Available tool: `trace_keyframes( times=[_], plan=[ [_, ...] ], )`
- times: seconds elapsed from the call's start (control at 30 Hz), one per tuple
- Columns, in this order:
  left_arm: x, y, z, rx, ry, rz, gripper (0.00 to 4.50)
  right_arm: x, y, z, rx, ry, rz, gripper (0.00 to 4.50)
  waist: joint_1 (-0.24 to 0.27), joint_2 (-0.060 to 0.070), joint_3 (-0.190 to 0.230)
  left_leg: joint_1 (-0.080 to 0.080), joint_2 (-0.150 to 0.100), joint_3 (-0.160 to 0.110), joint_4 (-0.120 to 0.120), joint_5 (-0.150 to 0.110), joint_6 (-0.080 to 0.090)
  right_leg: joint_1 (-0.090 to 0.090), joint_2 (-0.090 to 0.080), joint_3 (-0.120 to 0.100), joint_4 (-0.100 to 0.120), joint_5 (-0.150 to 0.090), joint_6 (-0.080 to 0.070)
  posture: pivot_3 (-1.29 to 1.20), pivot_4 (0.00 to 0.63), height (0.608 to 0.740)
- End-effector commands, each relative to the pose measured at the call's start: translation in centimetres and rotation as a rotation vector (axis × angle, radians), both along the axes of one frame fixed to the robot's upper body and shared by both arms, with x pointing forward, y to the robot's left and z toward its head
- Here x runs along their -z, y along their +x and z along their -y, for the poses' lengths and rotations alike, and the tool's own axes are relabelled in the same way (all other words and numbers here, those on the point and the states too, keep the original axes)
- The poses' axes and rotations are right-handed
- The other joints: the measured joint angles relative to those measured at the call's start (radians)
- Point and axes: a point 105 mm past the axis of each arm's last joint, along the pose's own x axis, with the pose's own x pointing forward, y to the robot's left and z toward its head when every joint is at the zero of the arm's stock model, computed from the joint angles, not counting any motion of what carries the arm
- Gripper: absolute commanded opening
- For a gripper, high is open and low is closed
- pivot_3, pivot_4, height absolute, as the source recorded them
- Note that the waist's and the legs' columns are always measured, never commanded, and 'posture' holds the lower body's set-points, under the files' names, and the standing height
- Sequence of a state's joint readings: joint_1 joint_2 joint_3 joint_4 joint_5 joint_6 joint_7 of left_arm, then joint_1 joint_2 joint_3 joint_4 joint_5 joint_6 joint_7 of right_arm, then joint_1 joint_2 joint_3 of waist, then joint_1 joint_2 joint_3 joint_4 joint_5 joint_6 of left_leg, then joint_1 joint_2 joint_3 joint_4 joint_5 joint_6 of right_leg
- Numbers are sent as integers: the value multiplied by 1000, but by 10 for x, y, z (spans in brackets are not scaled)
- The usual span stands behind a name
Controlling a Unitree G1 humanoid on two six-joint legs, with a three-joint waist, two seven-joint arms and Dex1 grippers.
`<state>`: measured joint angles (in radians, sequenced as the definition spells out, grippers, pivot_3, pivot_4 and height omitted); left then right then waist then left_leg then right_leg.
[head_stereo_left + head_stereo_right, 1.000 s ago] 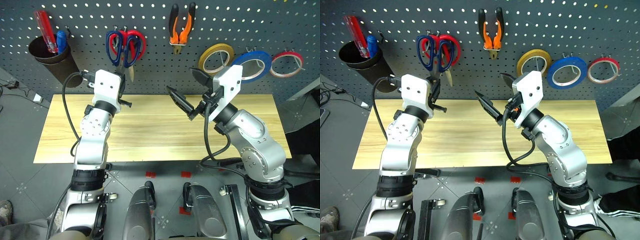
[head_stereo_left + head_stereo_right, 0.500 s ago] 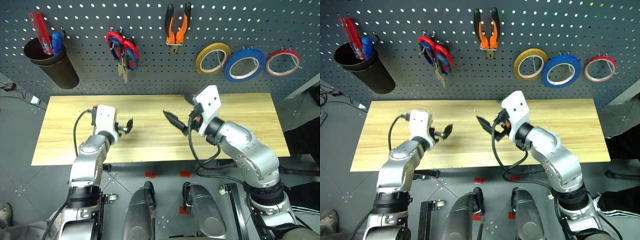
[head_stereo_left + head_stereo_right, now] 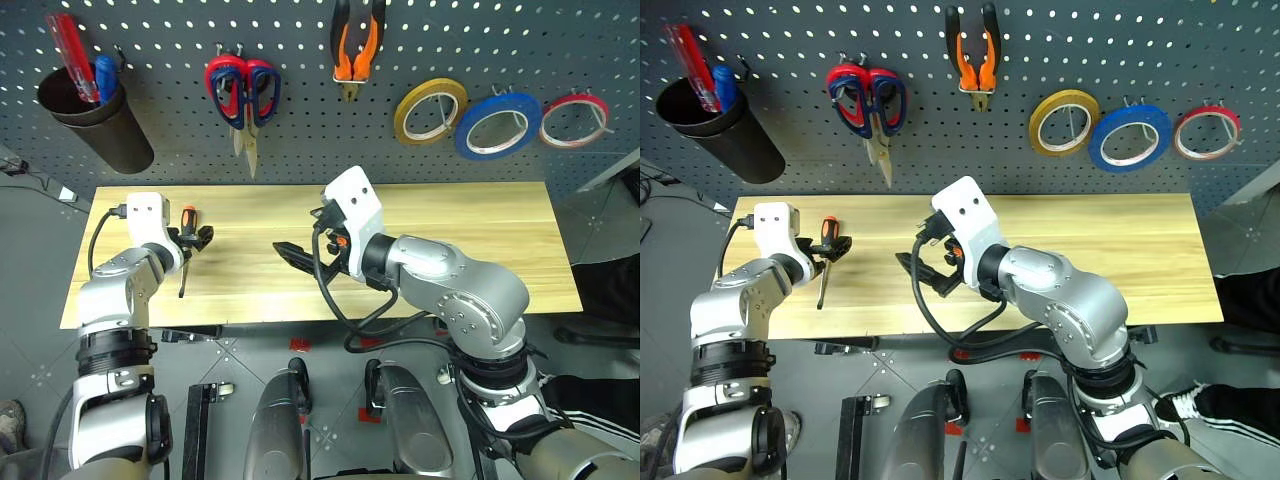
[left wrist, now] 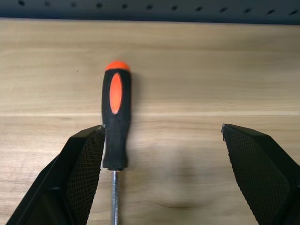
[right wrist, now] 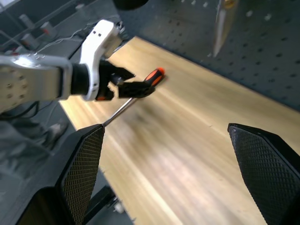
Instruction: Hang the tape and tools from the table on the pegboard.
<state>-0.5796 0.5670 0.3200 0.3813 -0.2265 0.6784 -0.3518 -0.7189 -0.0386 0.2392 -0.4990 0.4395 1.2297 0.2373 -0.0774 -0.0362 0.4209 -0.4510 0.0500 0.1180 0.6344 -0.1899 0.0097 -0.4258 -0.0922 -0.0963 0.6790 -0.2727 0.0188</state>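
On the pale wooden table (image 3: 480, 230) near its left end lies the screwdriver (image 3: 186, 225), orange-black handle towards the pegboard (image 3: 300, 140). My left gripper (image 3: 195, 238) hangs open just over that handle, which lies beside one finger (image 4: 82, 173), inside the jaws. My right gripper (image 3: 298, 254) stands open and empty above the table's middle, pointing left. On the pegboard hang the blue tape (image 3: 497, 124), the orange-black pliers (image 3: 357, 45) and the dark-looped scissors (image 3: 262, 85), against a red-looped pair (image 3: 224, 82).
A dark cup (image 3: 95, 125) with a red-handled screwdriver hangs at the pegboard's left. A yellow tape ring (image 3: 430, 110) and a red-and-white ring (image 3: 574, 118) flank the blue tape. In the right wrist view my left gripper (image 5: 123, 84) sits over the screwdriver (image 5: 153, 75).
My left gripper has come away from the hanging scissors, opened, and dropped left onto the screwdriver. My right arm has swung left and lower, still open.
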Motion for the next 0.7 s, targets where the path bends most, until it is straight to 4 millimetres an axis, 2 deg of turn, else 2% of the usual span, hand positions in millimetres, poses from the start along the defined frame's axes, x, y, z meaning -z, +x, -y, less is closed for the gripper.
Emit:
trace_keyframes(
  times=[0.03,0.17,0.3,0.43,0.7],
  plan=[
    [-4,1,-27,-62,-11,-3,4169,-8,-8,-14,-50,-1,18,4500,-4,-2,7,0,0,1,-1,0,0,-1,0,0,0,0,0,-200,511,740],
    [-1,3,-41,-97,-19,-34,4169,-9,-7,-17,-47,-10,11,4500,-6,-4,14,0,0,3,-3,0,0,-3,-1,1,0,-1,-1,-202,514,740],
    [7,6,-46,-96,-37,-63,4169,-9,-8,-18,-50,-21,11,4500,-6,-4,15,0,-1,4,-5,0,0,-5,-2,2,0,-3,0,-206,511,740],
    [17,11,-41,-53,-24,-98,3317,-10,-8,-18,-52,-25,16,4500,-7,-4,16,0,-1,6,-5,0,0,-6,-2,2,0,-3,0,-218,508,740],
    [15,15,-37,29,48,-103,754,-10,-5,-14,-46,-43,36,4500,-10,-5,16,0,-1,9,-6,0,0,-10,-3,3,1,-3,0,-233,474,740]
  ],
)
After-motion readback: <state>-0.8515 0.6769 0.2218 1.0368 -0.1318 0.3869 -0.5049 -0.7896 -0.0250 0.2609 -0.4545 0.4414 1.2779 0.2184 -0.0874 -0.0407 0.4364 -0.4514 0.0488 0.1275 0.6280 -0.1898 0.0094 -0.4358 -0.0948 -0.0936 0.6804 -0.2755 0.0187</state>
